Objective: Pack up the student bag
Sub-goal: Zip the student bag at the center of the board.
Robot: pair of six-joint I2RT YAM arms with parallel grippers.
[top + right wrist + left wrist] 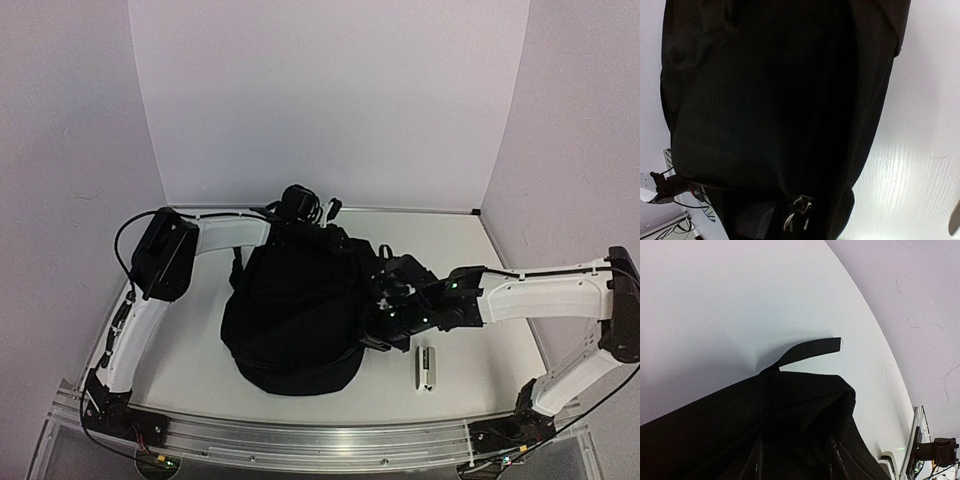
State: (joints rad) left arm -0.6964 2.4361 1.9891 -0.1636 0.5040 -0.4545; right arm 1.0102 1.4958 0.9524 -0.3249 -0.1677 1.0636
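Note:
The student bag is a large black backpack lying in the middle of the table. My left gripper is at the bag's far top end. In the left wrist view its fingers are dark and sunk in bunched black fabric, pinching it, and a loose black strap sticks out beyond. My right gripper is against the bag's right side. In the right wrist view the bag fills the frame and a metal zipper pull sits near the bottom edge.
A small white and black oblong object lies on the table just right of the bag, under my right forearm. White walls close in the back and sides. The metal rail runs along the near edge.

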